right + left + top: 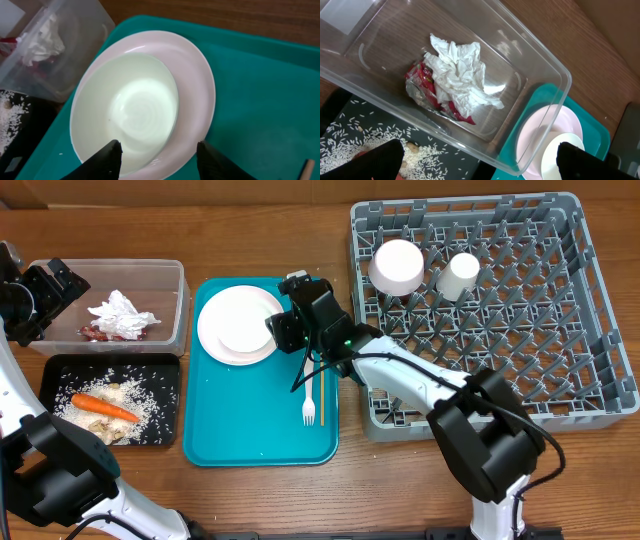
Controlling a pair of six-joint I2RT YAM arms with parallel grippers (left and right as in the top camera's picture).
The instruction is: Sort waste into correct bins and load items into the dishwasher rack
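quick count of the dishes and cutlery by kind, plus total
plate: 1 (pink plate)
bowls: 2
cup: 1
fork: 1
chopstick: 1
total: 6

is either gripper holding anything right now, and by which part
Nothing is held. The right gripper is open, fingers apart at the white bowl's rim; the left gripper is open over the clear tub.
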